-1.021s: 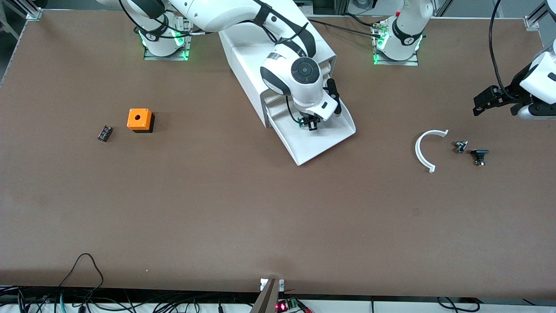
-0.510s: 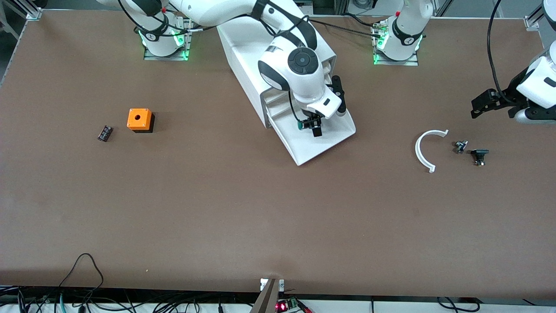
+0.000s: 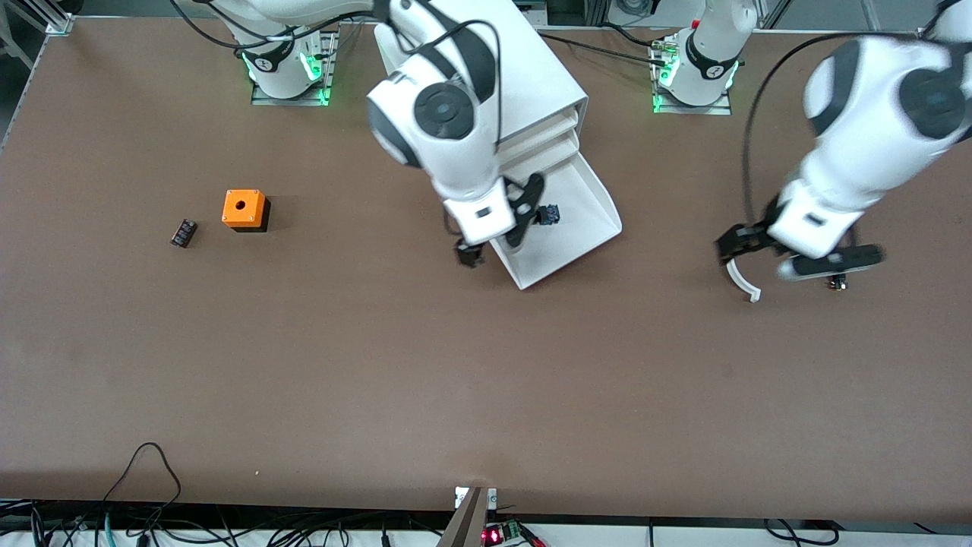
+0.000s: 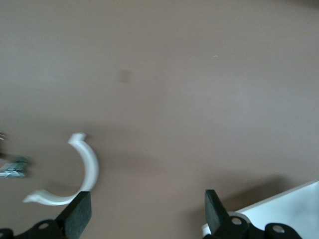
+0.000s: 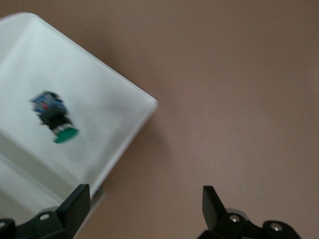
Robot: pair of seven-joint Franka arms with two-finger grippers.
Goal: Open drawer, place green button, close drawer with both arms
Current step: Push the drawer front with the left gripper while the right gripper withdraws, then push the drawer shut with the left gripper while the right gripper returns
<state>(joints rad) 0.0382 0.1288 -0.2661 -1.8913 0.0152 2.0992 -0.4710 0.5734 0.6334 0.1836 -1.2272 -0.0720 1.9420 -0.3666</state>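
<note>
Toward the right arm's end of the surface (image 3: pixel 304 365) sit a small dark block (image 3: pixel 183 232) and, just beside it, an orange cube (image 3: pixel 244 210) with a hole in its top, both well apart from either gripper. Right gripper (image 3: pixel 490 241) hangs over the corner of the pulled-out drawer (image 3: pixel 573 228), fingers spread and holding nothing; in the right wrist view the two black fingertips (image 5: pixel 75 201) stand wide apart with bare surface and the drawer rim (image 5: pixel 132 132) between them. Button (image 3: pixel 550 214) lies inside the drawer on its white floor, just beside the right gripper and not touching it; in the right wrist view the button (image 5: pixel 56 119) lies on its side, green cap pointing away from the drawer's front rim. Drawer is the lowest of three in the white cabinet (image 3: pixel 524 76), and it is open. Left gripper (image 3: pixel 790 254) is up over the white curved piece (image 3: pixel 740 282) toward the left arm's end, fingers released and empty; the left wrist view shows its fingertips (image 4: pixel 77 214) far apart, the white curved piece (image 4: pixel 82 172) beside one and the drawer corner (image 4: pixel 294 204) near the other. A small dark part (image 3: pixel 837 283) peeks out under the left gripper.
</note>
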